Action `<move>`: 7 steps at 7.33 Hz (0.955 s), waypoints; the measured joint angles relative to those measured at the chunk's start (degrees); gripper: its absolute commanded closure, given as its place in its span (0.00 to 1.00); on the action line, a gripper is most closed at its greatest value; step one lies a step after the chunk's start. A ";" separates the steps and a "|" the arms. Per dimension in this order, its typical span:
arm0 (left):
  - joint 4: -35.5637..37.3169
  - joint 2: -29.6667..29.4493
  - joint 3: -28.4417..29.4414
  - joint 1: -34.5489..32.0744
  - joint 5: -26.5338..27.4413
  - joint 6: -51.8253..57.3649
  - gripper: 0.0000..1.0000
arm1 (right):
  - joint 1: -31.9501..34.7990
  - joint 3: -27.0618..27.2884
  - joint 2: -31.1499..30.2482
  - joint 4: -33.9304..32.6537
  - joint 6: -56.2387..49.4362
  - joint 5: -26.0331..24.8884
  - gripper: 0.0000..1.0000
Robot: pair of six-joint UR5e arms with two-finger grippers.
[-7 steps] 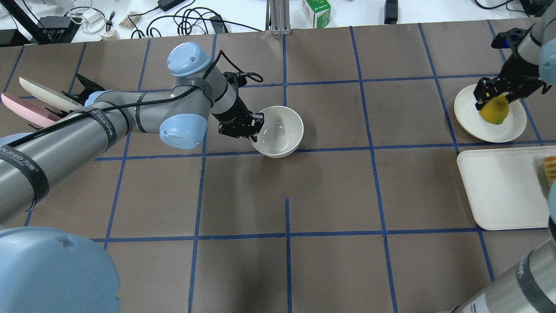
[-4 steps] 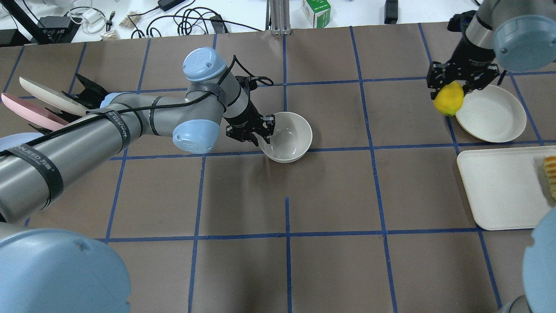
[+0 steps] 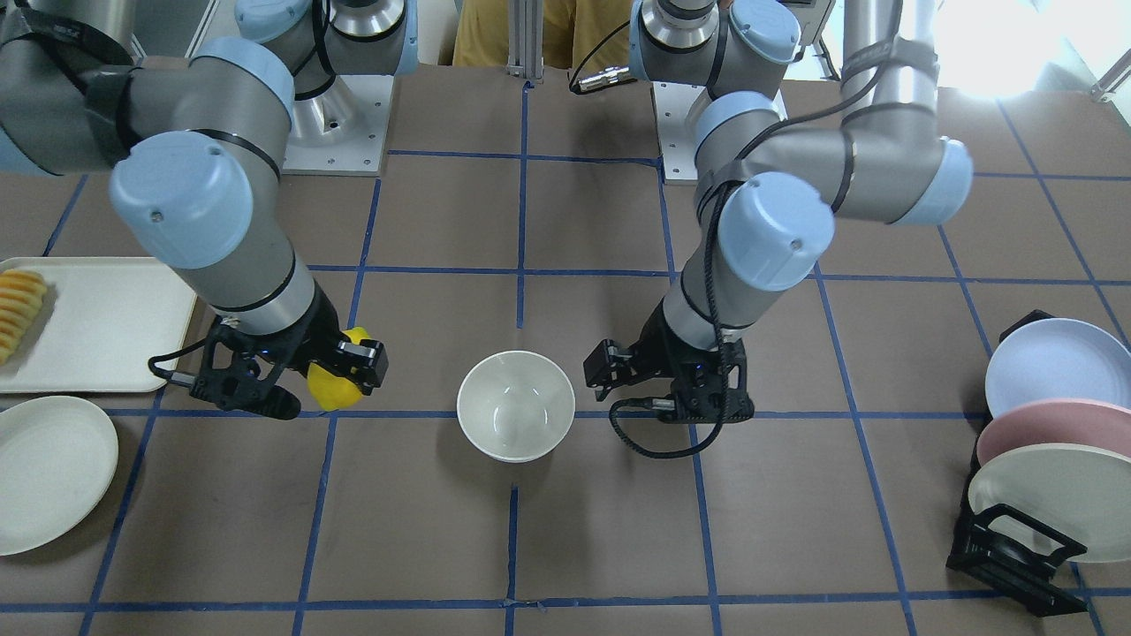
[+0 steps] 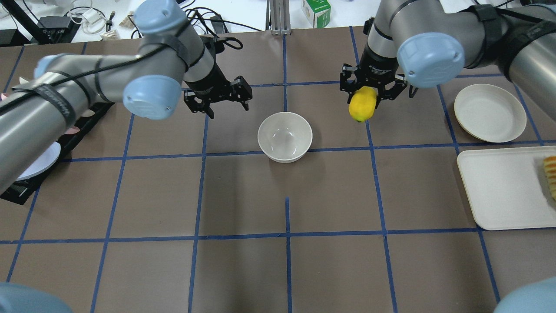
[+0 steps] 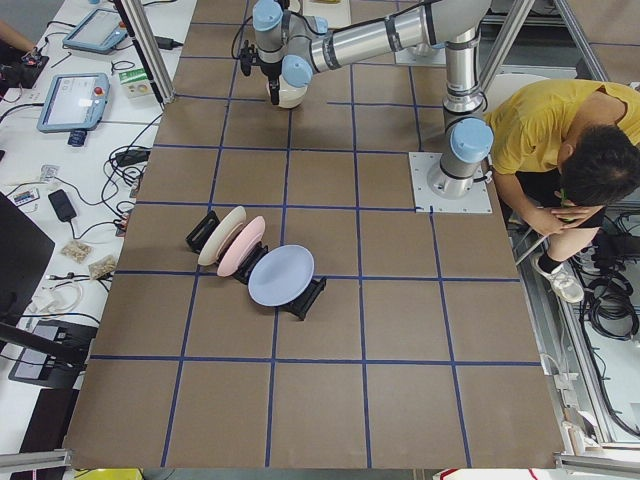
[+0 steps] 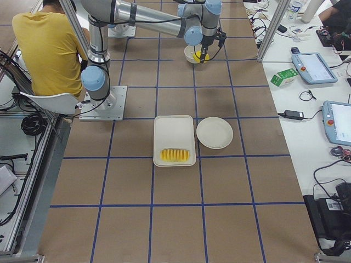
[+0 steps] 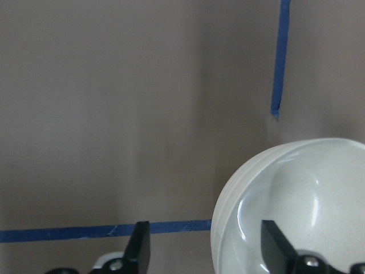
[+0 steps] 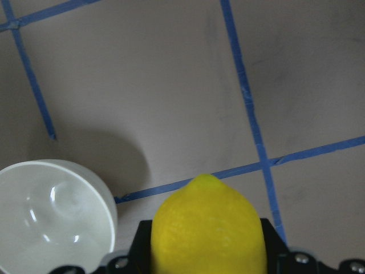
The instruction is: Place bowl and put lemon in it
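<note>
The bowl (image 4: pixel 284 137) stands upright near the middle of the desk (image 4: pixel 243 195). The left end effector (image 4: pixel 229 107) hangs to its far left, apart from it, with fingers spread. The right end effector (image 4: pixel 367 101) pinches the lemon (image 4: pixel 362 108) above the desk, to the right of the bowl.

The bowl (image 4: pixel 284 137) is sitting alone near the middle of the surface (image 4: pixel 243 195). The left tool (image 4: pixel 219 101) is hanging to its left, apart from it. The right tool (image 4: pixel 367 93) is carrying the lemon (image 4: pixel 362 106) to its right. Farther right a plate (image 4: pixel 490 113) is lying, with a tray (image 4: pixel 499 187) just nearer the robot bearing a ridged bread roll at its outer end. A plate rack (image 3: pixel 1007 552) is standing at the left end.
</note>
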 measured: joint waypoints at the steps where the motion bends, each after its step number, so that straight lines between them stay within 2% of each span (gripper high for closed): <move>1: -8.51 3.84 1.65 3.60 0.82 6.25 0.00 | 2.69 0.02 0.96 -2.32 2.41 0.56 1.00; 3: -20.25 11.86 2.78 8.26 4.72 16.93 0.00 | 9.18 0.10 4.98 -9.30 6.61 0.63 1.00; 4: -23.39 15.38 2.94 8.63 7.21 19.47 0.00 | 11.67 0.11 7.12 -11.79 7.86 0.44 1.00; 5: -24.80 17.90 2.99 8.38 8.24 20.41 0.00 | 13.10 0.20 8.86 -13.37 8.43 0.46 1.00; 7: -24.74 19.32 3.32 5.57 9.20 19.95 0.00 | 13.93 0.44 11.11 -14.24 8.61 0.65 1.00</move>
